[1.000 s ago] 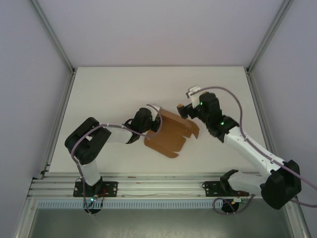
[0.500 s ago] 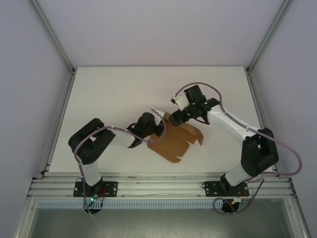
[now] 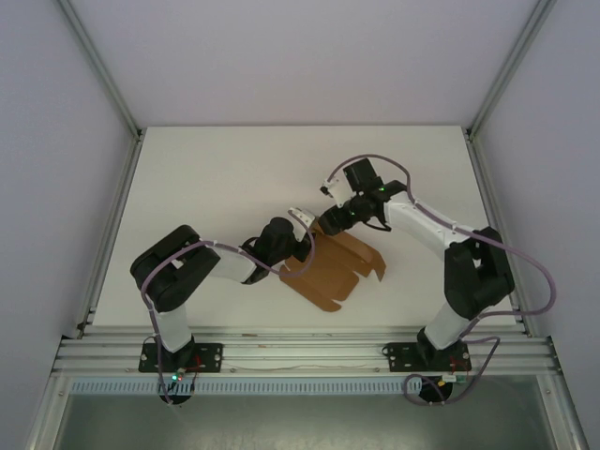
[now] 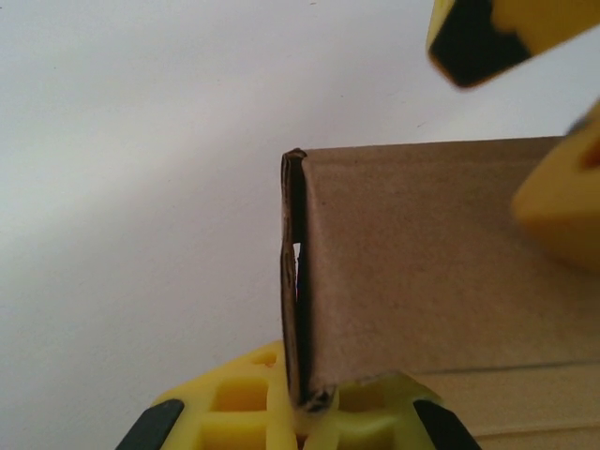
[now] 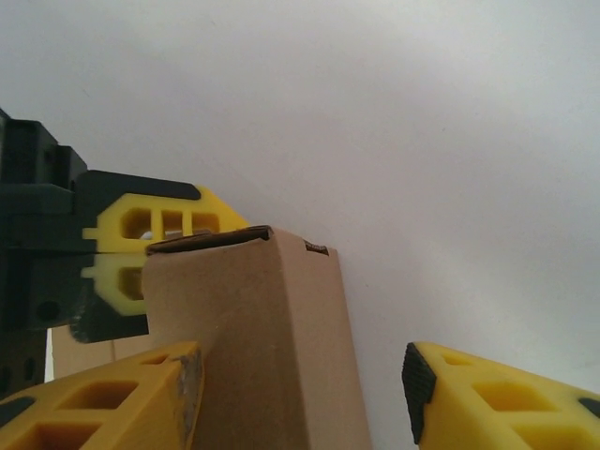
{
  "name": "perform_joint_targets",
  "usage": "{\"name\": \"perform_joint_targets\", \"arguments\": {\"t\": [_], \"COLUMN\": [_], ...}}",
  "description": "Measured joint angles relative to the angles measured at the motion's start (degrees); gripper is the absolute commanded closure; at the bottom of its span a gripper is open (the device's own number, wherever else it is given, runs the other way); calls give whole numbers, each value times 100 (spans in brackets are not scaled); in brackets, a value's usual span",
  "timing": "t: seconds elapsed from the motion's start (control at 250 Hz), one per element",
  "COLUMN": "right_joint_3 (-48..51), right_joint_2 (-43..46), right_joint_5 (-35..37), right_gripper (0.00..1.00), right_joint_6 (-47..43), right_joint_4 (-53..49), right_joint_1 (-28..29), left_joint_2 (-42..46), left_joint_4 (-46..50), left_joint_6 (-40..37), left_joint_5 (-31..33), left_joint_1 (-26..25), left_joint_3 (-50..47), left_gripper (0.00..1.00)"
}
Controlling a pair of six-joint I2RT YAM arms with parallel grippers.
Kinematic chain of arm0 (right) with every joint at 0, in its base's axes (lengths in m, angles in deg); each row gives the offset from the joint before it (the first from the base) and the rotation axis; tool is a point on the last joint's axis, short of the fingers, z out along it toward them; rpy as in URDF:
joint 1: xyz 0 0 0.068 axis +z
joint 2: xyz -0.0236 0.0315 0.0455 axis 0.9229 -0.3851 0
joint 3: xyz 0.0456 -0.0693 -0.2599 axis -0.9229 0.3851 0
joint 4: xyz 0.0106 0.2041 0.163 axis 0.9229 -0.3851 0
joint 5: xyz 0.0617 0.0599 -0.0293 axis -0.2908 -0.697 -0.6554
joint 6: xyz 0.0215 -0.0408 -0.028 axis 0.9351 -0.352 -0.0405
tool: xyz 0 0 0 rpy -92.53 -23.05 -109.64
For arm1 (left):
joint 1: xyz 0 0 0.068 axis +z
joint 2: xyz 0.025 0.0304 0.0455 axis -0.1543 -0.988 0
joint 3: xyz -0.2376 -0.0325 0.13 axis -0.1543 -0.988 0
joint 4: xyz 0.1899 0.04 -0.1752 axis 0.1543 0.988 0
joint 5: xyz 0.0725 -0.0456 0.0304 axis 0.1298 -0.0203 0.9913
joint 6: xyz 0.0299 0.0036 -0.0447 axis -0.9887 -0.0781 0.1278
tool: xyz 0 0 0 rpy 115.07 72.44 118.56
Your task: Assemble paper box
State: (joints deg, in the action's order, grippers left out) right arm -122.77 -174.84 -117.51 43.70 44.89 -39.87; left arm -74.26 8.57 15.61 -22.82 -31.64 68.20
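Right tool [image 5: 300,364] has swung in from the right onto the paper box [image 3: 334,268], fingers spread astride its raised flap.
Left tool [image 4: 314,411] still pinches the folded edge; the box lies centrally on the surface [image 3: 206,178], arms crowding one corner.

We found the left arm [image 3: 220,258] folded low, its forearm reaching rightward. The left gripper [image 4: 309,417] was clamped tight on an upright flap of the paper box [image 4: 422,262]. The right arm [image 3: 422,225] stretched forward and leftward. The right gripper [image 3: 328,223] stood part open, one finger against the cardboard and the other clear.
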Motion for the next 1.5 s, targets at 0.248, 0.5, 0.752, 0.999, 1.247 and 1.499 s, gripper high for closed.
{"name": "perform_joint_targets", "arguments": {"t": [0.248, 0.5, 0.752, 0.999, 1.247, 1.499], "right_joint_3": [-216, -492, -702, -811, -835, -31], "right_joint_2": [-387, -599, -765, -848, -428, 2535], "right_joint_5": [-485, -789, -970, -992, -621, 111], "right_gripper": [52, 55, 57, 46, 18, 0], "right_joint_6": [81, 87, 87, 184, 415, 675], "right_joint_4": [-205, -601, -872, -977, -1220, -780], "right_joint_1": [-144, -168, -221, -295, -358, -542], "left_joint_2": [-37, -339, -378, -605, -483, 474], "left_joint_4": [-22, -22, -59, 175, 415, 1261], "left_joint_6": [-17, 37, 162, 129, 387, 1591], "left_joint_5": [74, 260, 457, 682, 1075, 435], "left_joint_1": [0, 0, 0, -28, 4, 634], "left_joint_3": [-4, 105, 278, 723, 726, 726], "left_gripper": [71, 69, 76, 100, 100, 100]}}
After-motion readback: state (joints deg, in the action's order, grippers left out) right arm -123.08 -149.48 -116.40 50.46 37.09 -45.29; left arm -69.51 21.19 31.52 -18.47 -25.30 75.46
